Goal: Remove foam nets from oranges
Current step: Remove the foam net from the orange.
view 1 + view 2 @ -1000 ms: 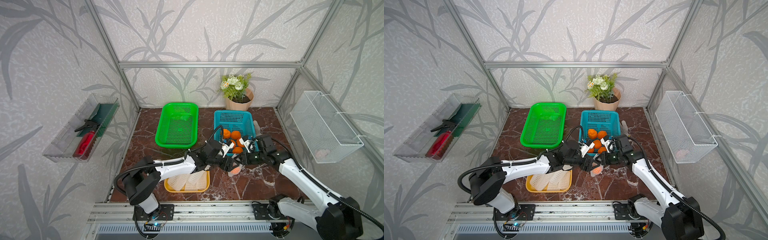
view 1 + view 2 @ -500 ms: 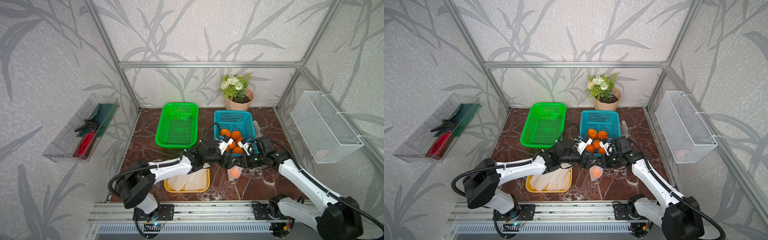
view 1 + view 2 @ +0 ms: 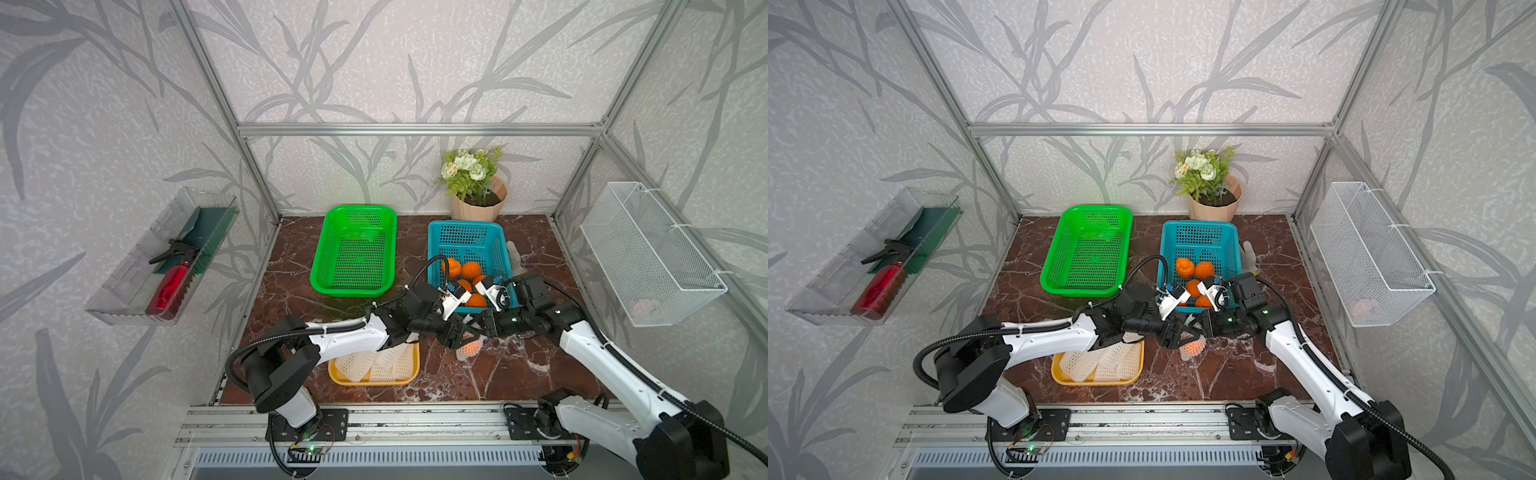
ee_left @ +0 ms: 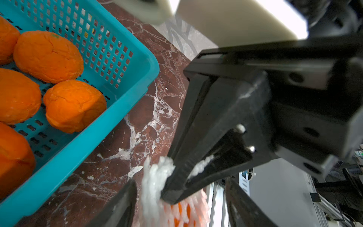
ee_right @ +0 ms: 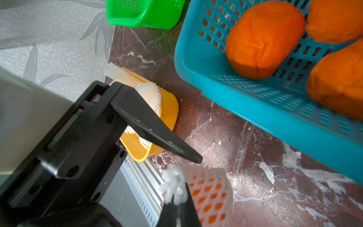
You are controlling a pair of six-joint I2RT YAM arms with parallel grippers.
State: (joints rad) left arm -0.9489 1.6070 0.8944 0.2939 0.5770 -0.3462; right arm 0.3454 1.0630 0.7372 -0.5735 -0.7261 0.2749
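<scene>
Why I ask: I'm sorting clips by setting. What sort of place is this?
Likely a robot test booth, not a home: an aluminium frame holding wallpapered panels, robot arms mounted on a rail, and plastic baskets on a marbled tabletop.

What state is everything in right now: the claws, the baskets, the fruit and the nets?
foam net: wrapped round its orange.
right claw: shut on the foam net's bunched end.
left claw: open, astride that net.
blue basket: holds bare oranges.
green basket: empty.
yellow tray: holds stripped nets.
</scene>
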